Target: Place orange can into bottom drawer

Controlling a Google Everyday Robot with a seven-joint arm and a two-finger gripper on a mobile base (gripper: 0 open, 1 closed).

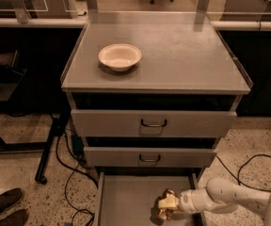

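The bottom drawer [121, 201] is pulled out at the foot of the grey cabinet, a shallow grey tray. My gripper [165, 205] reaches in from the lower right on a white arm and sits over the drawer's right part. It is shut on the orange can [165, 206], which shows as a small copper-gold shape between the cream fingers, low over the drawer floor. I cannot tell whether the can touches the floor.
A shallow cream bowl [120, 56] sits on the cabinet top [187, 60]. The two upper drawers [153, 123] are closed. Black cables [67, 173] and a stand leg lie on the floor at left. A shoe [1, 204] is at the lower left.
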